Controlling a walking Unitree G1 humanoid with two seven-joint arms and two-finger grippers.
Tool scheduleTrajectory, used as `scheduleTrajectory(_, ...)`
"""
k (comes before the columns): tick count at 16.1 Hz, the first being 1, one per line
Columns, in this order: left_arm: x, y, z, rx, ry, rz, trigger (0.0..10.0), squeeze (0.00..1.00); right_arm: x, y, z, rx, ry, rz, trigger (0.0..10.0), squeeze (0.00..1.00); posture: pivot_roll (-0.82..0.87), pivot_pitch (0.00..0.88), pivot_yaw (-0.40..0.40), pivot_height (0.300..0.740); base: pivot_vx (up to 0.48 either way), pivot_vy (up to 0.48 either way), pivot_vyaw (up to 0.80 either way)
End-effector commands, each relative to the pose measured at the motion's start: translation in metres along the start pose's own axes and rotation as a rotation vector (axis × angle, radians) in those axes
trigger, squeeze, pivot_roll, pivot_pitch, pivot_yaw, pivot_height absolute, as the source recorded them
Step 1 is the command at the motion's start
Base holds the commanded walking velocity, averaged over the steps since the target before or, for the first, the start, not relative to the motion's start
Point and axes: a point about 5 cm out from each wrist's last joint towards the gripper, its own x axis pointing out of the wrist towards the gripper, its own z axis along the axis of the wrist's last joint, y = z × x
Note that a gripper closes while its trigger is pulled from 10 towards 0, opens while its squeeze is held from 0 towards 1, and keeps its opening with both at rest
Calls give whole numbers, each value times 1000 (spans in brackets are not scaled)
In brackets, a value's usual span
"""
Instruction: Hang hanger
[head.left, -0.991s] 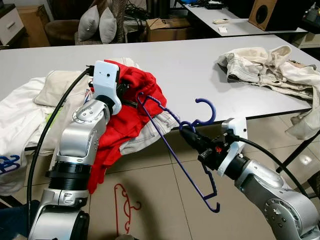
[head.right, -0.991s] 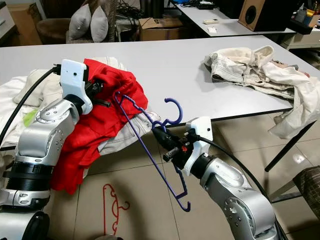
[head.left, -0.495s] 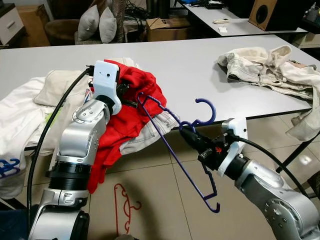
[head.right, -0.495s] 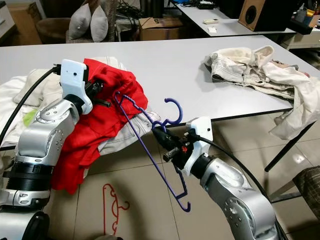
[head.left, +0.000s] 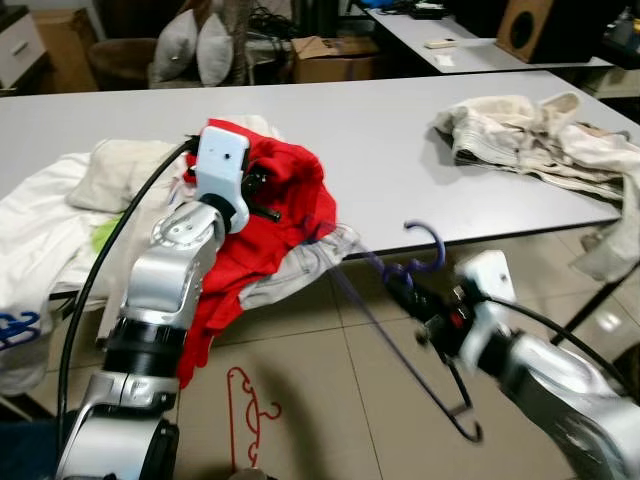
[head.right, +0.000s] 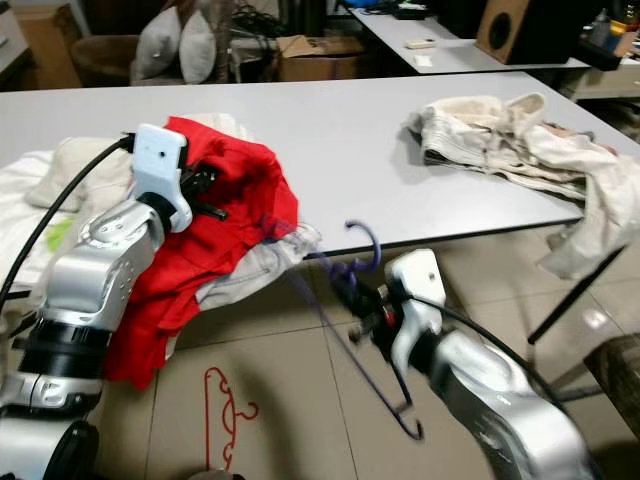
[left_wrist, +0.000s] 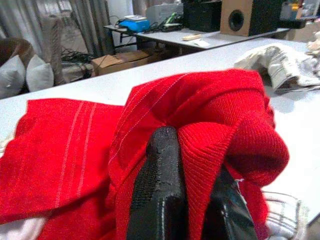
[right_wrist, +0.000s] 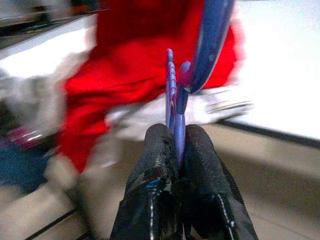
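Observation:
A red garment (head.left: 275, 215) hangs over the front edge of the grey table (head.left: 400, 130). My left gripper (head.left: 258, 188) is shut on a fold of its cloth; in the left wrist view the red fabric (left_wrist: 220, 115) bulges between the black fingers (left_wrist: 160, 190). My right gripper (head.left: 405, 287) is below the table edge, shut on the neck of a purple hanger (head.left: 428, 250). The hanger's blurred bar slants from the garment's lower edge down toward the floor. In the right wrist view the hanger (right_wrist: 205, 45) rises from the shut gripper (right_wrist: 177, 137).
A red hanger (head.left: 250, 400) lies on the tiled floor below. White and cream clothes (head.left: 50, 220) are piled at the table's left end, and a beige heap (head.left: 530, 135) at its right end. Cushions and boxes stand beyond the table.
My right gripper has moved right and down with the purple hanger, drawing its upper end away from the left gripper. The left gripper has shifted slightly right, still holding the red cloth.

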Motion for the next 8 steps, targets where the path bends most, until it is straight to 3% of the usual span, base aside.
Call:
scheduleTrajectory(1, 3, -1, 6, 28, -14, -9, 10000, 0, -5, 11, 5, -9, 5, 104, 10000, 0, -3, 0, -8, 740, 0, 0, 0)
scheduleTrajectory(2, 4, 0, 6, 32, -13, -6, 10000, 0, -6, 12, 4, -18, 21, 123, 10000, 0, -3, 0, -8, 740, 0, 0, 0)
scheduleTrajectory(4, 6, 5, 7, 44, -10, 12, 10000, 0, -16, 0, -1, -58, 80, 56, 10000, 0, 1, 0, -12, 740, 0, 0, 0)
scheduleTrajectory(5, 6, 6, 7, 38, -10, 11, 10000, 0, -19, -7, 3, -48, 50, 26, 10000, 0, -6, 0, -6, 740, 0, 0, 0)
scheduleTrajectory(8, 4, 0, 10, 42, -17, -49, 10000, 0, -4, -14, 12, -34, -13, 26, 10000, 0, -13, 0, 13, 740, 0, 0, 0)
